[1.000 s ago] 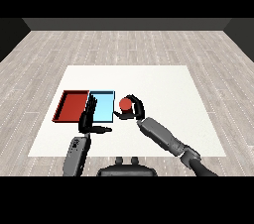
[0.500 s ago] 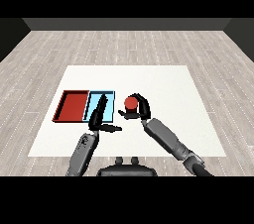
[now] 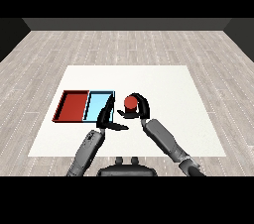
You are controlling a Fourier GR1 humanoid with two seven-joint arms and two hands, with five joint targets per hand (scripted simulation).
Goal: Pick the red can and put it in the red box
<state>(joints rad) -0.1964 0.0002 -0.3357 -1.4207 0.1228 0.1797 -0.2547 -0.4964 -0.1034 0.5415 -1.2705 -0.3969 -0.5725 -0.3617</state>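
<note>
The red can (image 3: 130, 102) is held by the right hand (image 3: 140, 110), whose fingers curl round it from behind and from the right side. It is upright, so its round red top faces the head view. Whether it is lifted off the tabletop (image 3: 163, 84) or rests on it I cannot tell from this view. I judge that the hand holds it upright so that it can be set down on its base without rolling.

I take the light blue tray (image 3: 97, 105) as the landmark. The can is just to the right of this tray, near its right edge but outside it. The red tray (image 3: 74, 106), which is the goal, lies on the tray's other side, touching its left wall. So the can must pass across the whole blue tray to arrive there, and this part of the task is not yet done.

The left hand (image 3: 107, 118) is at the front right corner of the blue tray, partly over it. Its fingers are rather straight, with the thumb pointing toward the can, and it holds nothing. It is between the can and the red tray, near the likely path, so I think the right arm should carry the can high enough to pass over it, or a handover is possibly intended.
</note>
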